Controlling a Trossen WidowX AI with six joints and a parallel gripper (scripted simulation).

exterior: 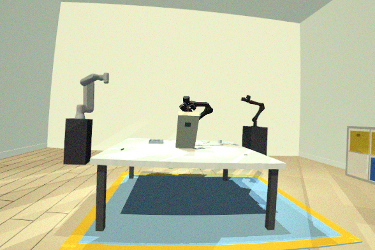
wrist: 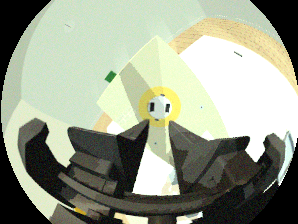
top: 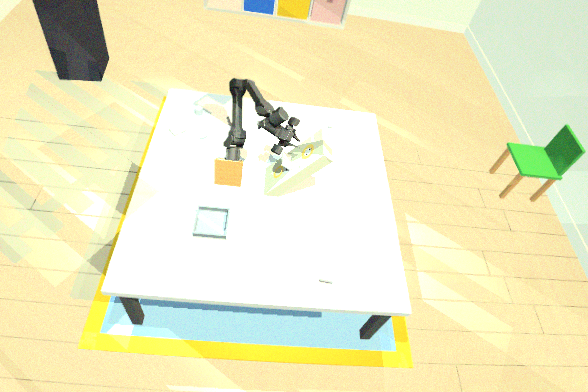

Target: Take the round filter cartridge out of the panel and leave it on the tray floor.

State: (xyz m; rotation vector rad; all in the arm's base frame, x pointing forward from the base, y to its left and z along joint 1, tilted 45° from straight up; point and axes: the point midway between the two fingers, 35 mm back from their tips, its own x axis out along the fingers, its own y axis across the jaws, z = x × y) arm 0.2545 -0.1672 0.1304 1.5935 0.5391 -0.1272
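The service panel [top: 306,171] [exterior: 187,134] [wrist: 192,95] stands as a light box on the table. The cartridge [top: 307,151] [wrist: 159,107] is a white disc with two dark slots inside a yellow ring on its face, and appears seated in the panel. My gripper [top: 297,143] [wrist: 158,123] is partly open, its fingertips a narrow gap apart with nothing between them. It points at the panel face, its tips just below the cartridge in the wrist view; contact cannot be told. The tray [top: 211,222] [exterior: 156,141] is shallow, grey-blue and empty.
A second yellow ring [top: 278,172] with a dark shape beside it is on the panel's left part. An orange square [top: 228,172] lies by the arm's base. A small thin item [top: 325,281] lies near the table's front edge. Pale objects are at the back left.
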